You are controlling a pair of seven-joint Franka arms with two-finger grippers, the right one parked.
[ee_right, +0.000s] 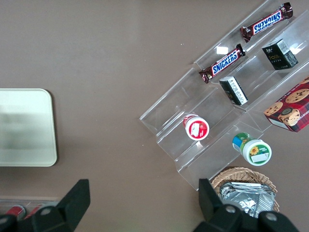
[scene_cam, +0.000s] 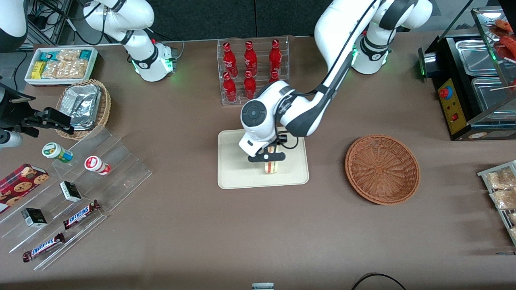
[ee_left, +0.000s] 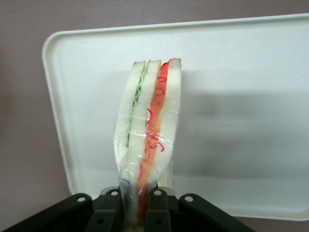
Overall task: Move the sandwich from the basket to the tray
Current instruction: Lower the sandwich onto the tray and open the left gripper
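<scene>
My left gripper point(scene_cam: 269, 158) hangs over the cream-beige tray point(scene_cam: 234, 169) and is shut on the sandwich point(scene_cam: 272, 167), a plastic-wrapped wedge of pale bread with red-orange and green filling. In the left wrist view the sandwich point(ee_left: 149, 125) stands on edge between the black fingers point(ee_left: 161, 210), over the tray point(ee_left: 241, 111); whether it touches the tray cannot be told. The reddish-brown wicker basket point(scene_cam: 382, 168) lies on the table beside the tray, toward the working arm's end, and holds nothing.
A clear rack of red bottles point(scene_cam: 252, 68) stands farther from the front camera than the tray. A clear stepped stand with snacks point(scene_cam: 68, 201), a tan basket of foil packets point(scene_cam: 84, 106) and a white bin point(scene_cam: 60, 64) lie toward the parked arm's end. A black food warmer point(scene_cam: 471, 84) stands toward the working arm's end.
</scene>
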